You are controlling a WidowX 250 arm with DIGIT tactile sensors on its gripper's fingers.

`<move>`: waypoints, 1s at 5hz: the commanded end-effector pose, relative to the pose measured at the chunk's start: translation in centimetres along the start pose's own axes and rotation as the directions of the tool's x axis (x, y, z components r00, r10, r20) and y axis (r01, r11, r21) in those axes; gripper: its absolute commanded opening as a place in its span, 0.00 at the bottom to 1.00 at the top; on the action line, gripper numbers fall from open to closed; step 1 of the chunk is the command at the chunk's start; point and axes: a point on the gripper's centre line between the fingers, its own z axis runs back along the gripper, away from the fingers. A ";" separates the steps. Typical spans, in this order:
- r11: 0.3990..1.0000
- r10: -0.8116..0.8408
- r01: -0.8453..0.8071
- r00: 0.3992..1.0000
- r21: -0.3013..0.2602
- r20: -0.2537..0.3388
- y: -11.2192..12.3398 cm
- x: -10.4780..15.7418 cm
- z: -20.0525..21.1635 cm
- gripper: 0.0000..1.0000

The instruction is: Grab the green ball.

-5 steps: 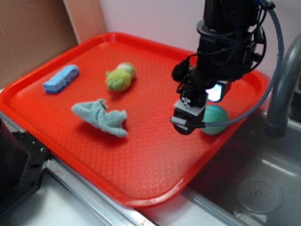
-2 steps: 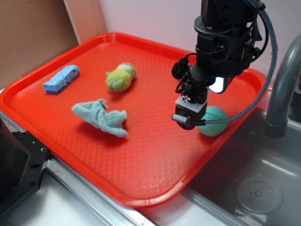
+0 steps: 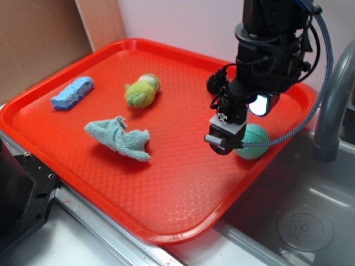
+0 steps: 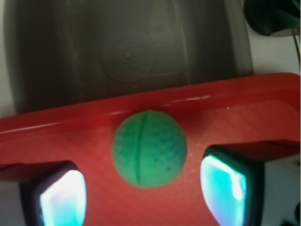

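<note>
In the exterior view we see a plush toy (image 3: 142, 90), a cloth rag (image 3: 118, 138) and a blue sponge (image 3: 72, 92) lying well apart from the green ball (image 3: 254, 141), which sits by the red tray's (image 3: 166, 221) sink-side rim, partly behind the gripper (image 3: 223, 143). In the wrist view our fingers (image 4: 229, 187) stand wide either side of the ball, not touching; its groove runs nearly upright.

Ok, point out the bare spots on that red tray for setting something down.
Most open: the near stretch of the red tray, between the cloth rag and the front rim. Also the far corner behind the plush toy. Crowded: the right edge, where the open gripper hangs beside the green ball.
</note>
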 end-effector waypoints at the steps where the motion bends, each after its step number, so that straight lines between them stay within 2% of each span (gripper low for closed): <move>1: 0.999 -0.004 0.004 1.000 0.047 -0.008 -0.5 0.5 1.2 0.66; 2: 0.999 0.004 -0.004 1.000 0.032 0.017 -0.2 0.0 1.2 0.00; 3: 1.000 0.013 -0.012 0.999 -0.016 0.035 0.4 -0.5 0.9 0.00; 4: 1.000 0.017 -0.016 0.999 -0.025 0.029 0.8 -0.4 0.6 1.00; 5: 1.000 0.017 -0.016 0.999 -0.025 0.029 0.8 -0.4 0.6 1.00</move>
